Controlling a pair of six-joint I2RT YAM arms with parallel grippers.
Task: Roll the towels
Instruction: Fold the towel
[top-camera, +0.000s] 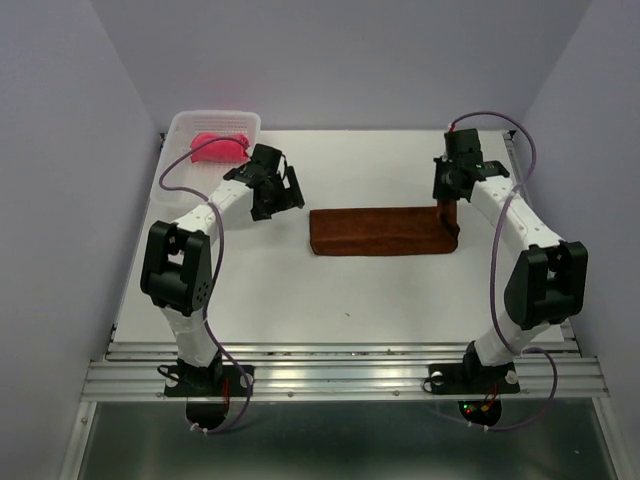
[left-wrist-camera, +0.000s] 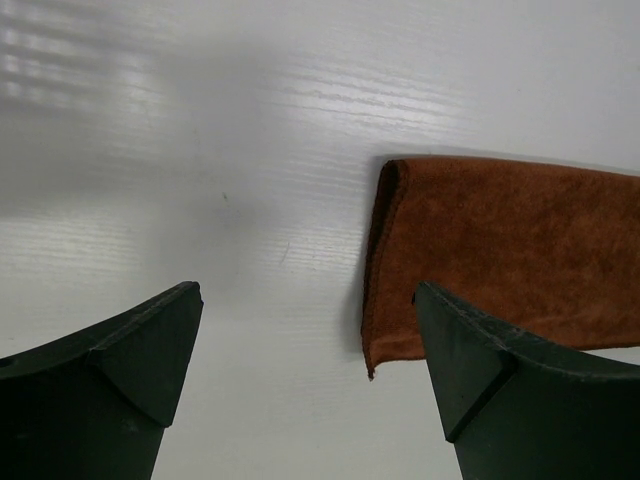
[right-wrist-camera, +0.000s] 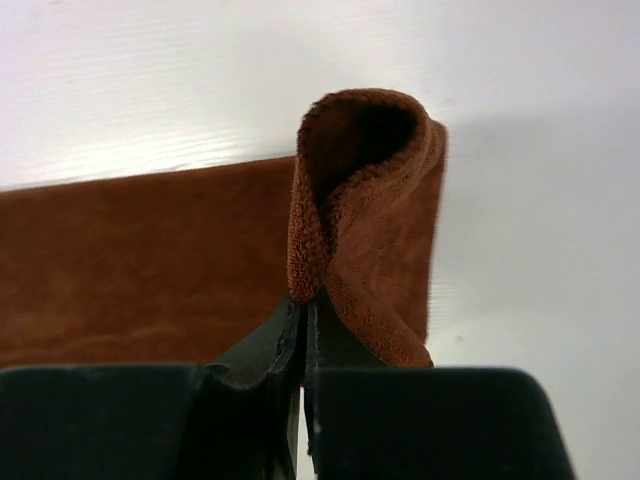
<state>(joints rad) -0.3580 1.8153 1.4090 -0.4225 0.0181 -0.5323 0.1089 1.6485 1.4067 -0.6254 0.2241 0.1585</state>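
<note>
Where brown towel (right-wrist-camera: 150, 260) curls, right gripper (right-wrist-camera: 304, 312) seemingly pinches.

One rust-brown soft cloth towel (top-camera: 380, 231) plus one bright pink-red soft cloth towel (top-camera: 220, 148): two towels total. Translucent white plastic basket (top-camera: 178, 132): one. White-and-black robot arms: two, left arm (top-camera: 205, 212) and right arm (top-camera: 512, 222).

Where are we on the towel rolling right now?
Done, apparently: the pink towel sits bundled in the basket. In hand: the right gripper is shut on the brown towel at its right end, curled into a first turn. The left gripper is open near the left end. Left: rolling the rest of the flat strip.
</note>
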